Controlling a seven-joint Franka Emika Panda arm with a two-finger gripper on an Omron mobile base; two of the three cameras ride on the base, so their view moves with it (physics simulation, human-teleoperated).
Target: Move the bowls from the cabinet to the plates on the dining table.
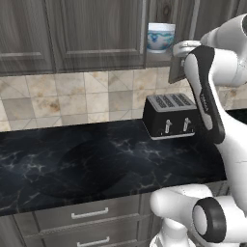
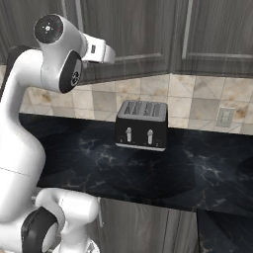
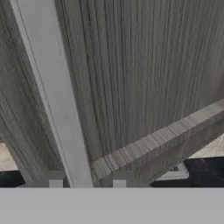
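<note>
Where the hand view looks up along the gripper (image 3: 87, 183), its two tips stand on either side of the cabinet's silver bar handle (image 3: 54, 94), parted a little; whether they press the bar or stand just free of it cannot be told. Behind the bar runs the wood grain of the cabinet door (image 3: 144, 70). From the left base view, a black marble counter (image 1: 87, 161) carries a black toaster (image 1: 170, 116) against the tiled wall (image 1: 72, 99). Above, the cabinet (image 1: 91, 34) stands partly open, and the white bowl with blue-teal pattern (image 1: 160, 36) sits on its shelf.
</note>
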